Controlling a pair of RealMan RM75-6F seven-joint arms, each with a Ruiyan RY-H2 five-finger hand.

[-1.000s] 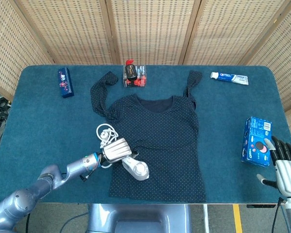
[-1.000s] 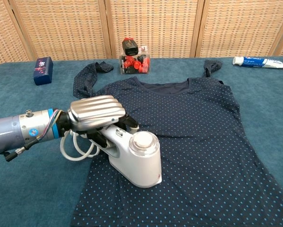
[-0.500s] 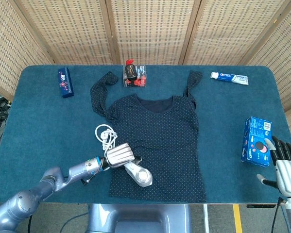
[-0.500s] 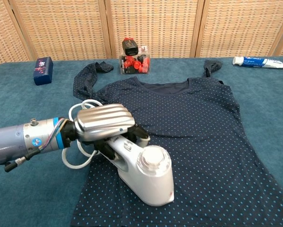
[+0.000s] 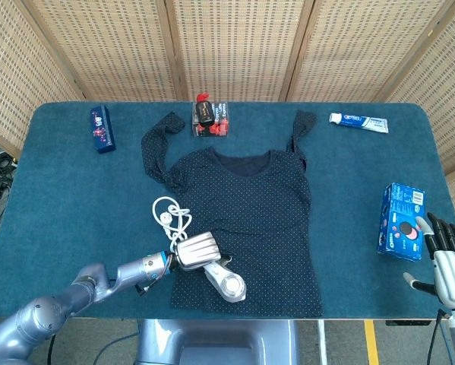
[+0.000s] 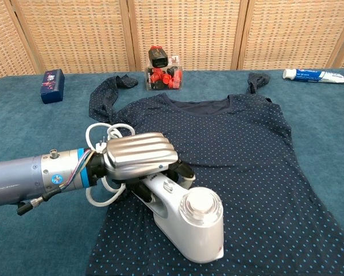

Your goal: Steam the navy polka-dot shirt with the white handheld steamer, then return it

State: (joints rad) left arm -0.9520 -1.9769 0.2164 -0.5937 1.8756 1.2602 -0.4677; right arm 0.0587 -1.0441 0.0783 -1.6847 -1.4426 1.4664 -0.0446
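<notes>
- We are gripping the white handheld steamer [image 6: 189, 221] in our left hand [image 6: 140, 156], fingers wrapped over its handle, and we are drawing it down the navy polka-dot shirt [image 5: 246, 220] toward the hem.
- Over the last second the steamer head has been sliding from mid-body on the shirt's left side to a spot just above the bottom edge [image 5: 227, 283]; the head is resting on the fabric in both views.
- The steamer's white cord [image 5: 170, 215] is trailing behind, looped on the teal tabletop [image 5: 60, 198] just beside the shirt's edge, more stretched out than a second ago.
- We are judging this as one stroke of the steaming pass nearing its end; the middle and right side of the shirt are looking untouched, so the task is still in its early part.
- Our right hand [image 5: 440, 251] is staying idle at the table's right edge, fingers apart and holding nothing, near the blue cookie box [image 5: 400, 221].
- Further out, the toothpaste tube [image 5: 358, 122], the clear box of red pieces [image 5: 210, 119] and the small blue box [image 5: 101, 128] are sitting along the far edge, well apart from the work.
</notes>
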